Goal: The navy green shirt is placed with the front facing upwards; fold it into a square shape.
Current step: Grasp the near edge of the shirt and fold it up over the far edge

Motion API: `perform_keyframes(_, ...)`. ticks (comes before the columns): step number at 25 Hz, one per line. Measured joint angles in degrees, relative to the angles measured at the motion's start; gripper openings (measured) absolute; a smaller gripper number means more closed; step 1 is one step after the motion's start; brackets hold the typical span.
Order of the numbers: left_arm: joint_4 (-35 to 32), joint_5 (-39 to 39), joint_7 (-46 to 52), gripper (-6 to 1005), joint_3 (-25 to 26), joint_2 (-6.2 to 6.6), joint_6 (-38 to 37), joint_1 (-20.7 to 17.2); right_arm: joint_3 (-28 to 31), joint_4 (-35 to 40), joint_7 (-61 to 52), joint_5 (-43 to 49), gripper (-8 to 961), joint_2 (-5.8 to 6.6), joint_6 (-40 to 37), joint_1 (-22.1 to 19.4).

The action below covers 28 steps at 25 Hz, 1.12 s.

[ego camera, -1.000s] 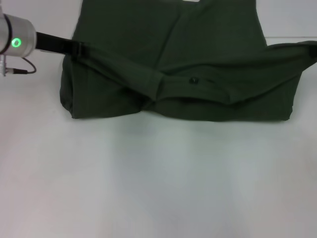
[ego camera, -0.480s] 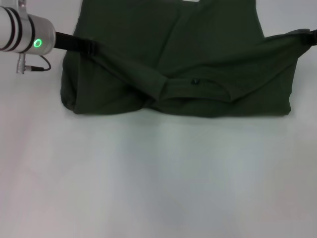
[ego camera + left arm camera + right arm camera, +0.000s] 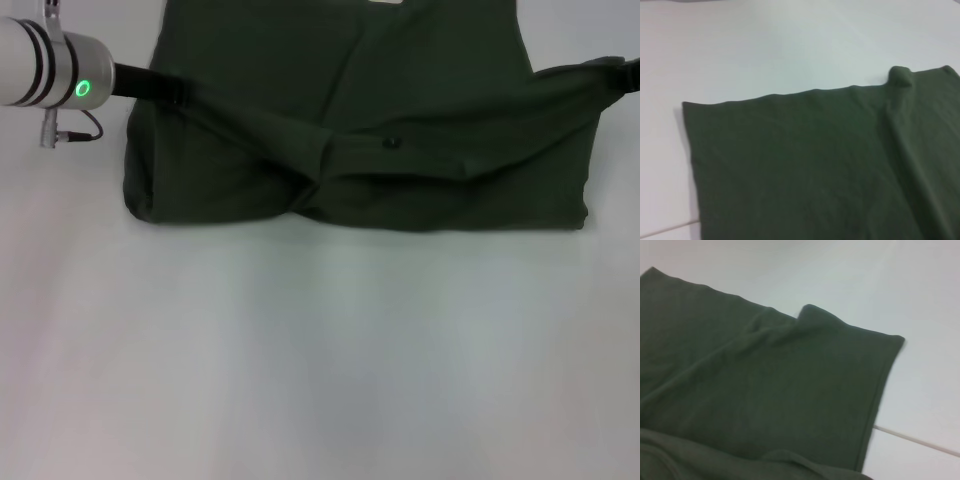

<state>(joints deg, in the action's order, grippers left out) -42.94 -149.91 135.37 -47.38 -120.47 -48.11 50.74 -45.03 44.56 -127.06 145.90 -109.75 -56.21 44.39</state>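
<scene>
Between the two grippers, the navy green shirt (image 3: 360,110) lies on the white table (image 3: 320,360), its near part doubled over toward the far side. The left gripper (image 3: 168,88) and right gripper (image 3: 622,72) each meet a raised corner of that fold; their fingers are closed on the cloth.

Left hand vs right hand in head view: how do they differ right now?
The left hand reaches the navy green shirt at its left edge with the silver wrist and green light showing; the right hand meets the right edge, nearly out of frame, no wrist visible. Both sit where the raised fabric band ends.
</scene>
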Motion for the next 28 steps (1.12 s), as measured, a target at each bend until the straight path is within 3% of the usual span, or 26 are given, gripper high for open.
perform_keyframes(15,2.1,0.1,-0.3,50,-1.7,-0.79,4.6,0.3,-0.1,-3.2,3.2,-0.4,82,-0.80,4.6,0.9)
perform_keyframes(24,3.8,-0.1,-0.4,117,-8.1,-1.83,10.7,0.6,-0.6,-5.7,3.8,0.0,85,-0.40,4.1,1.6)
perform_keyframes(28,3.8,-0.1,-0.3,209,-8.3,-1.70,10.8,1.2,-0.6,-5.5,3.5,0.1,236,-0.15,4.1,1.6)
